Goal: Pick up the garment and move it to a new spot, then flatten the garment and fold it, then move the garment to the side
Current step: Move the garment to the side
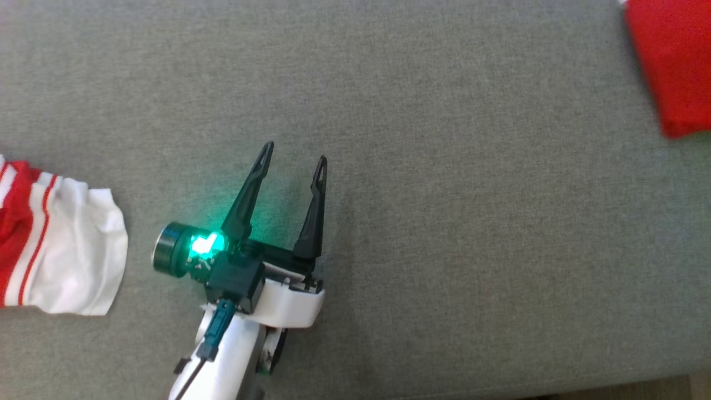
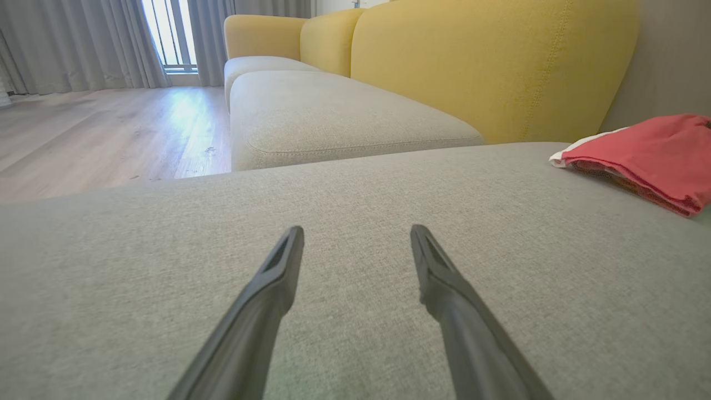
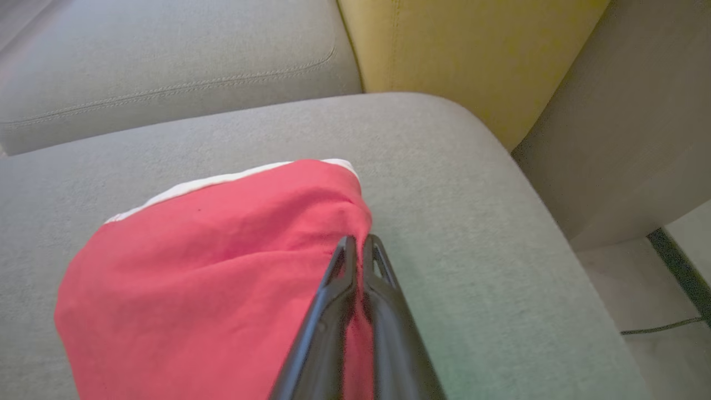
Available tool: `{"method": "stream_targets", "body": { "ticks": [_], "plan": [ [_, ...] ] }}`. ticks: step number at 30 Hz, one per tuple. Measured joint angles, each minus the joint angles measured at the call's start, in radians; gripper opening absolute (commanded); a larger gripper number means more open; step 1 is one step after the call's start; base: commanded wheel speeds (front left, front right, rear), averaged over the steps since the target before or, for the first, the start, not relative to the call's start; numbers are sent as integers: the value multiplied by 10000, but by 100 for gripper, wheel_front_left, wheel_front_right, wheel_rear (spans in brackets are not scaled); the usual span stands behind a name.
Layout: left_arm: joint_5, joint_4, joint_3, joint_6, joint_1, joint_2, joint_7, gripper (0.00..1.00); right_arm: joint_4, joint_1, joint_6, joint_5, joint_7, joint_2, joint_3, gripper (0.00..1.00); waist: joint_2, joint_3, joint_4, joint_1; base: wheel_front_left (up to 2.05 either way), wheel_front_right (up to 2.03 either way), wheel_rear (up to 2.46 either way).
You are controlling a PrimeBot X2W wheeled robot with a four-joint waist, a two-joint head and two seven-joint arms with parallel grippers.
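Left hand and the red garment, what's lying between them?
The stretch is bare grey sofa cushion in the head view, from the open left hand to the red garment at the upper right.

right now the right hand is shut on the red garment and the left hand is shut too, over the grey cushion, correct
No: the left hand is open, fingers apart over the grey cushion, as the left wrist view shows. The right hand is shut on the red garment.

Grey sofa seat (image 1: 444,222) with a yellow backrest (image 2: 489,66). A red-and-white striped cloth (image 1: 55,244) lies on the seat's left side. Wooden floor (image 2: 83,133) and grey curtains (image 2: 66,39) beyond.
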Motion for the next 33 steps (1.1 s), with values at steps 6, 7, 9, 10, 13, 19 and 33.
{"method": "stream_targets", "body": {
  "ticks": [6,7,9,10,13,19,33],
  "plan": [
    [8,75,0,-79,-223,0,0,100,259,-59,0,-871,-368,10,-880,100,0,146,-76,1,0,0,0],
    [8,107,-4,-81,-221,-2,-2,100,274,-60,0,-1034,-403,63,-1020,100,0,82,-73,-1,0,0,0],
    [-6,201,-10,-81,-203,-2,-19,100,278,-59,0,-1557,-560,242,-1103,100,0,-115,-62,-3,0,0,0],
    [-10,284,-10,-77,-178,-4,-29,100,236,-51,0,-2167,-713,573,-1064,100,0,-385,-42,-2,0,0,0],
    [-125,337,10,-61,-19,-8,-29,100,-58,42,0,-2675,-978,1409,-690,100,0,-933,-3,-3,0,0,0],
    [-410,525,207,96,1176,-10,-29,100,-389,1278,0,-2993,-1657,2941,575,100,1,-2354,113,-5,0,0,0],
    [-930,669,955,602,3279,0,-29,100,25,3704,0,-4209,-4240,5338,1747,100,1,-5651,493,-5,0,0,0]
  ]
}}
